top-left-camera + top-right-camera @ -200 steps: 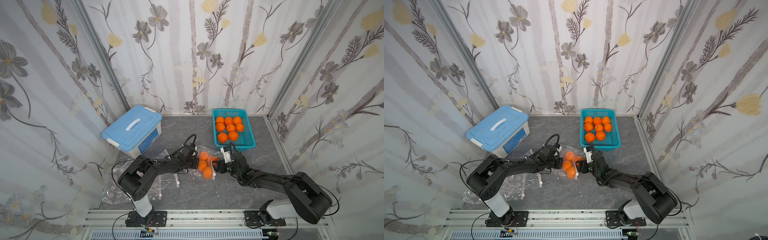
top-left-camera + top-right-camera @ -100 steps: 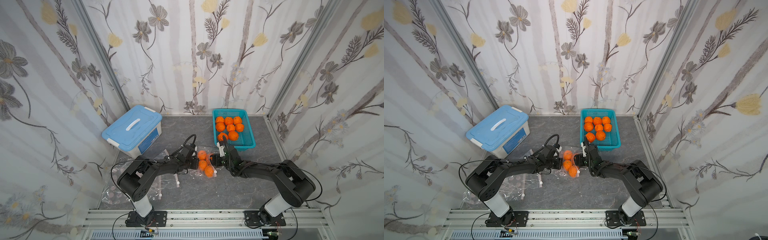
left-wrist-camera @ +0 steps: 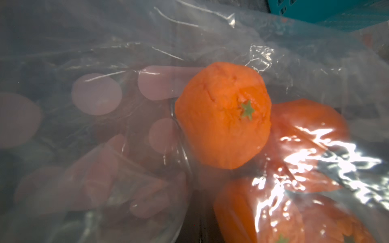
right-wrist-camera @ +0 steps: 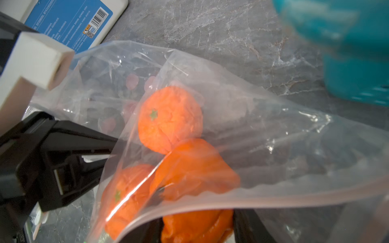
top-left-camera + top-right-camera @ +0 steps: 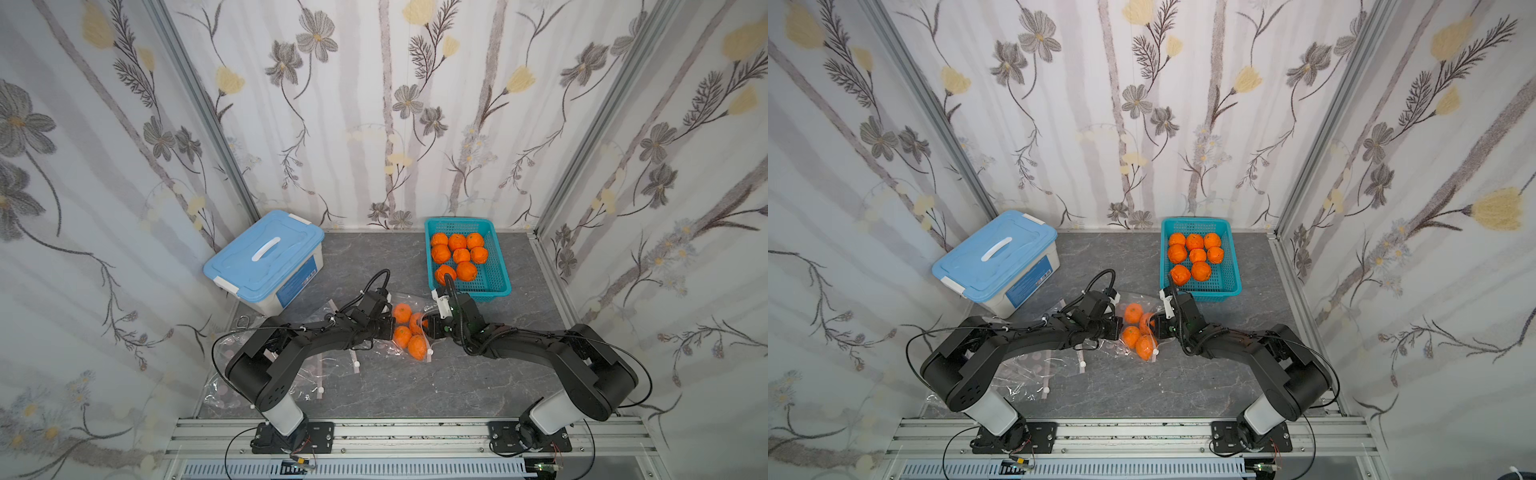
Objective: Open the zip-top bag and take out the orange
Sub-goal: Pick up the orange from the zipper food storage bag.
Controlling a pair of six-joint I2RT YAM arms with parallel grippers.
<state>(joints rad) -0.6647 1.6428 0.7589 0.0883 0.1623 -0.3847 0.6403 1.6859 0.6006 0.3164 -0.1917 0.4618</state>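
The clear zip-top bag (image 5: 409, 300) lies mid-table in both top views, holding several oranges (image 5: 1133, 313). My left gripper (image 5: 388, 328) is shut, pinching the bag's left edge; its black fingers (image 4: 69, 155) show in the right wrist view. My right gripper (image 5: 428, 326) reaches into the bag's mouth from the right. Its jaws are closed on one orange (image 4: 200, 221), which looks squashed between them, under the bag's zip strip (image 4: 252, 195). Plastic film covers the left wrist view, with an orange (image 3: 223, 117) behind it.
A teal basket (image 5: 496, 286) with several oranges stands at the back right, close to my right wrist. A blue-lidded white box (image 5: 266, 257) stands at the back left. Empty clear bags (image 5: 249, 374) lie by the left arm's base.
My right gripper has moved left into the bag's mouth and its jaws have narrowed onto an orange. The left gripper has stayed put on the bag.
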